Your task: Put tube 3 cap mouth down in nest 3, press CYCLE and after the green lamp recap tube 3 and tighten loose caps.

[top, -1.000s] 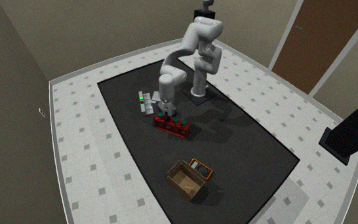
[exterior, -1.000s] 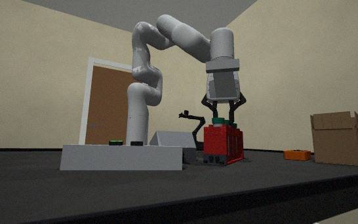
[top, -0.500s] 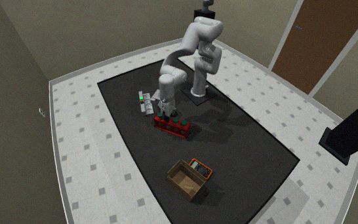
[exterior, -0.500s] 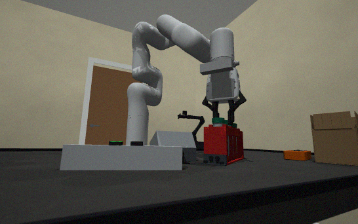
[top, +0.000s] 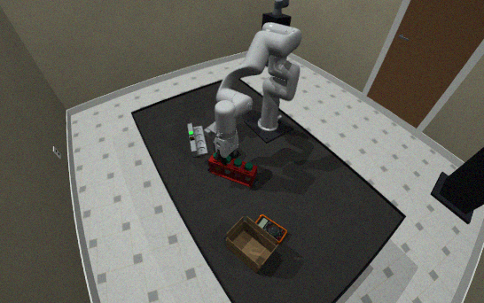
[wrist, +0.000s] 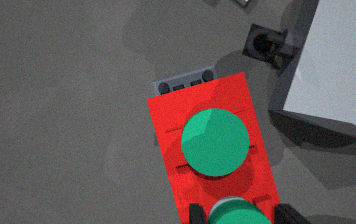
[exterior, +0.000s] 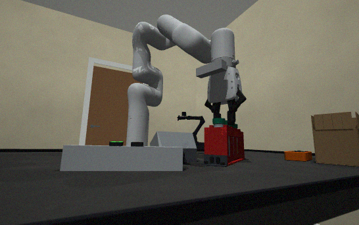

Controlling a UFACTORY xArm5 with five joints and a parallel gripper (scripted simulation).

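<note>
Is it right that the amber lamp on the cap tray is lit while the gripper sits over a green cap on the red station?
Not quite: the lit lamp on the cap tray is green, not amber, as the top view shows. The gripper does sit over a green cap on the red station.

The wrist view's bottom edge cuts off the green cap [wrist: 239, 212] between the jaws. The multimeter [top: 272, 228] dial is too blurred to read.
</note>
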